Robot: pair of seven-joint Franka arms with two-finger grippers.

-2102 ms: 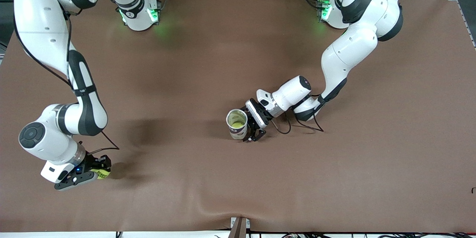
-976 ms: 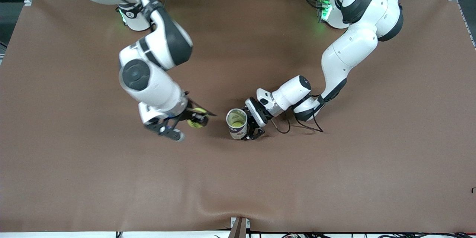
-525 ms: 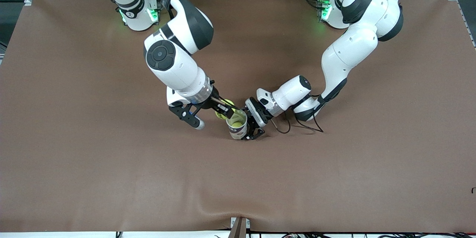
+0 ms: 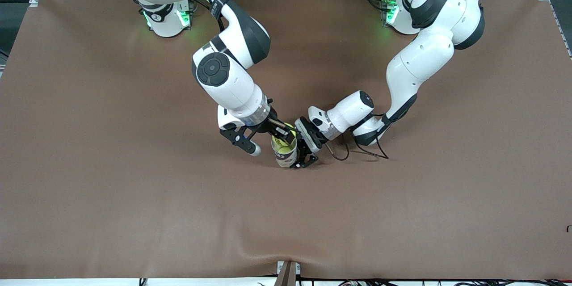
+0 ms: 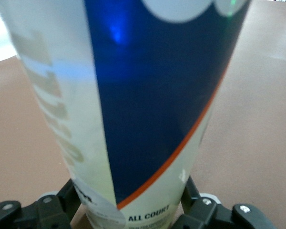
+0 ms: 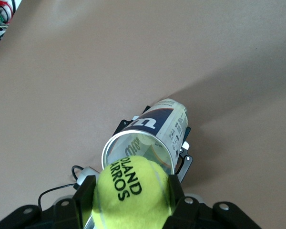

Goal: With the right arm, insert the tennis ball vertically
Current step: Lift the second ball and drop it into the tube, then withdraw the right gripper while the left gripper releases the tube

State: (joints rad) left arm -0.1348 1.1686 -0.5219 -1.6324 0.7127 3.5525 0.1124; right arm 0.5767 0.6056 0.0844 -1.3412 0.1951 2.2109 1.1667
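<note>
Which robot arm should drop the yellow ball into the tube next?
The right one. Its tool is shut on the tennis ball, right over the open can. The left tool is busy gripping that can upright on the table.

Yellow tennis ball (image 6: 133,188) with black lettering – blue-and-white can (image 5: 138,109) with an orange stripe – brown table (image 4: 134,214).

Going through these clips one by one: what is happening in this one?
The left gripper is closed around the base of an upright, open tennis ball can in the middle of the table. The right gripper holds a yellow tennis ball in its jaws directly over the can's mouth. The ball has not been released, and another ball seems to lie inside already.
</note>
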